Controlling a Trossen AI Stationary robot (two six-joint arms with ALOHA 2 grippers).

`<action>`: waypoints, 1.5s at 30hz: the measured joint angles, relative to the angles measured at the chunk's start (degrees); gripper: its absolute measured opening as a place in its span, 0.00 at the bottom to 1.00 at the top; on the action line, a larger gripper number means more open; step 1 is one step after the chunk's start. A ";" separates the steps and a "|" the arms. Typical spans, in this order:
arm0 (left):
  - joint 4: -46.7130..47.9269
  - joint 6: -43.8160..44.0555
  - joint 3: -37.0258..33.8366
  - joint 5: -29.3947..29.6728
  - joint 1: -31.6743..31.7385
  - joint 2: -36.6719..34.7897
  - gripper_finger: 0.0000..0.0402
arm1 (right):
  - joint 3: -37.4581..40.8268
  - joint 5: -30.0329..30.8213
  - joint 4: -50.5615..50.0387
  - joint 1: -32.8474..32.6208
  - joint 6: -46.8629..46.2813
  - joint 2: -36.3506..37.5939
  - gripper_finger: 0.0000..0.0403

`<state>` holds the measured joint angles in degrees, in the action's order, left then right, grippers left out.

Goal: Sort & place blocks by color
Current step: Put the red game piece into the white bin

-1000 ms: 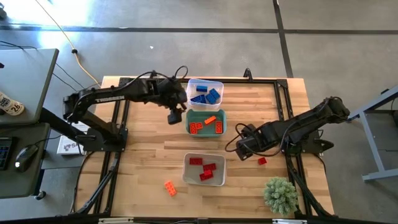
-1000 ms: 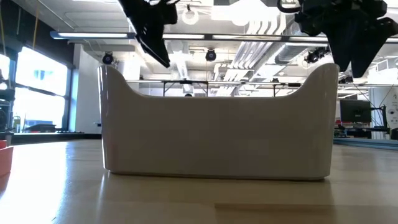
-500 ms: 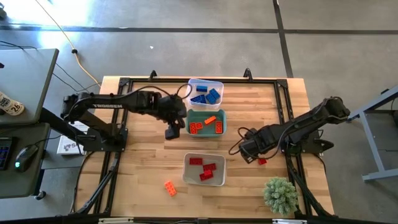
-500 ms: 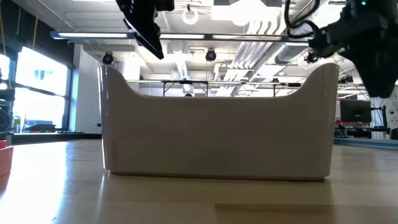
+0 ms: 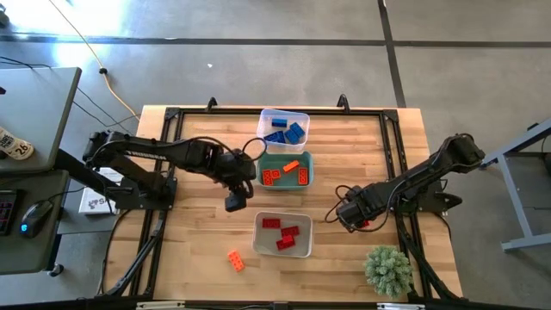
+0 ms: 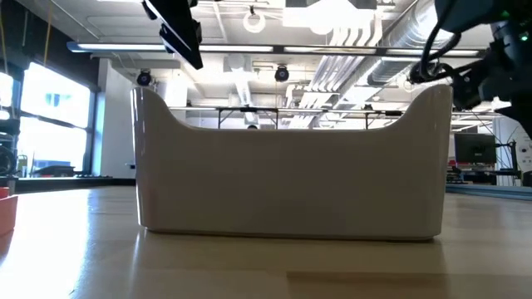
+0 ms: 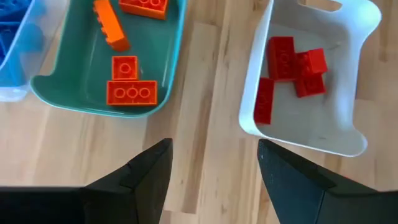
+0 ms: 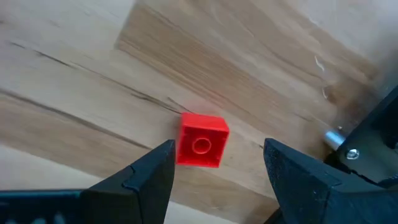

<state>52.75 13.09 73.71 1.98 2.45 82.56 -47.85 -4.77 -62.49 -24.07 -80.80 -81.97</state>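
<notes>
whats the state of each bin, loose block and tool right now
clear bin: holds blue blocks
teal bin: holds orange blocks
white bin: holds red blocks
orange block: loose on the table
red block: loose on the table, between the right tool's fingers
left tool: open, empty
right tool: open, over the red block

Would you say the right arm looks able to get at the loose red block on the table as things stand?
Probably yes. The right end effector hangs open just above the red block, which lies alone on bare wood between the fingers' line, with nothing near it in the way.
</notes>
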 joint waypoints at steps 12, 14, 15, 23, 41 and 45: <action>-0.04 5.65 0.00 0.40 -2.42 0.02 0.56 | 7.01 -2.92 9.08 -0.23 -2.75 0.00 0.58; -0.04 6.33 0.00 0.39 -2.75 0.02 0.56 | 7.63 -2.84 11.23 -0.49 -2.75 0.00 0.58; -0.04 6.84 0.00 0.39 -2.99 0.02 0.56 | 7.97 -2.82 12.66 -0.68 -2.75 0.00 0.58; 0.25 12.75 0.00 0.39 -5.27 0.04 0.56 | 11.28 -5.15 16.38 -1.08 -3.21 0.00 0.49; 5.86 29.23 -0.02 1.75 -17.30 0.04 0.56 | -1.12 1.01 16.49 -1.10 7.95 0.00 0.26; 5.83 27.79 -0.02 2.93 -21.13 0.61 0.56 | -6.65 6.89 16.87 -0.97 12.43 0.00 0.26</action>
<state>58.59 40.88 73.69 4.90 -18.67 83.18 -54.51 2.12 -45.62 -25.04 -68.37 -81.97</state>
